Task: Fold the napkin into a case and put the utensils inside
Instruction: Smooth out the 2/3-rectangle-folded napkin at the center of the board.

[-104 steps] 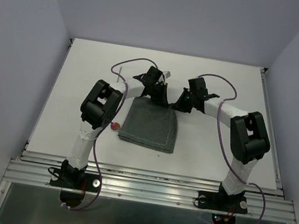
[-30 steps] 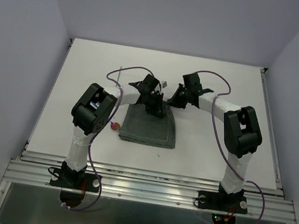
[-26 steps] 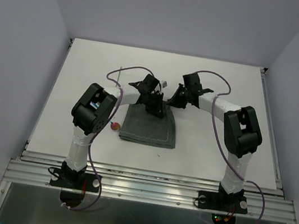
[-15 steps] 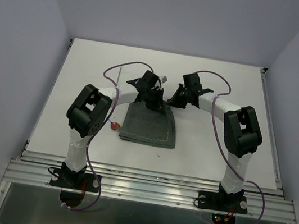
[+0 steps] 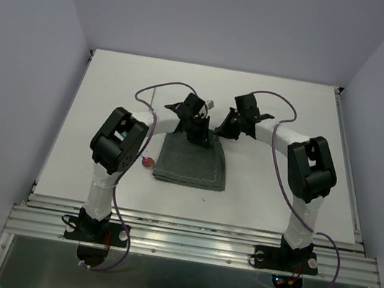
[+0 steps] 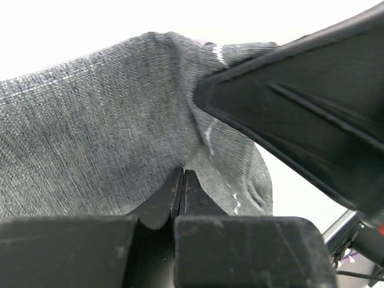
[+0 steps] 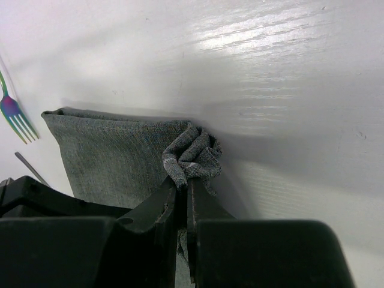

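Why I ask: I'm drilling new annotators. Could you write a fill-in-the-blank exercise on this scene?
1. The right fingers, shut, pinch the dark grey fabric napkin at its ____ edge.
2. The small round spoon bowl beside the napkin is ____.
3. In the right wrist view, the iridescent metal fork lies near the picture's ____ edge.
Missing words: far; red; left.

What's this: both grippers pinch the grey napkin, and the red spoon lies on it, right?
No: the red spoon lies on the table beside the napkin, as the top view shows. Only the right gripper pinches the napkin.
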Robot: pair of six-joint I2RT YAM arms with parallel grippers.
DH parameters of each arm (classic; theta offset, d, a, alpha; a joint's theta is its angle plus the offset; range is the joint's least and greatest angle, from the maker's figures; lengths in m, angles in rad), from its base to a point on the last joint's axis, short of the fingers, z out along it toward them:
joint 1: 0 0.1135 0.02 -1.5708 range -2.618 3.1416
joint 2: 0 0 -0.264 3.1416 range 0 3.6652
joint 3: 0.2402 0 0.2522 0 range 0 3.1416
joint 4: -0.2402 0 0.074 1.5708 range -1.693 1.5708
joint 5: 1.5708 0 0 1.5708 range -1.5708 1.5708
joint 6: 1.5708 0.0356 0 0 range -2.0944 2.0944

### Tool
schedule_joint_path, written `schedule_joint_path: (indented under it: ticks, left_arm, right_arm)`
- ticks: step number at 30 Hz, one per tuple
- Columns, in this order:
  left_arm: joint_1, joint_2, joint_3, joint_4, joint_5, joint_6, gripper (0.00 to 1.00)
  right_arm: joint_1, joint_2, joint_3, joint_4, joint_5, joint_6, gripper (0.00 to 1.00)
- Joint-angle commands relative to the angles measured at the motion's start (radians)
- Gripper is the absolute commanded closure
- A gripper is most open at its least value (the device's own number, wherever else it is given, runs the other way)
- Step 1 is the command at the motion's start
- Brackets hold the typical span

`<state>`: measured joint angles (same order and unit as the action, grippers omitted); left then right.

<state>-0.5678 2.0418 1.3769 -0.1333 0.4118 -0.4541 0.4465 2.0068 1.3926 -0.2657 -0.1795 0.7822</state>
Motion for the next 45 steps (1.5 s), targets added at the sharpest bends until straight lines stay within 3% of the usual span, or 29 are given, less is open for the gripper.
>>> schedule_joint_path:
  ticks: [1, 19, 45]
  left_arm:
    - [0.000, 0.023, 0.042, 0.006, -0.010, 0.000, 1.00]
    - [-0.001, 0.084, 0.011, 0.026, -0.002, -0.001, 1.00]
    - [-0.003, 0.118, 0.042, 0.034, 0.010, 0.002, 1.00]
  right_arm:
    - [0.004, -0.051, 0.002, 0.000, 0.008, -0.012, 0.99]
    - [0.004, -0.074, 0.014, -0.010, -0.031, -0.008, 0.99]
    - [0.035, 0.085, 0.166, -0.059, 0.018, 0.163, 0.99]
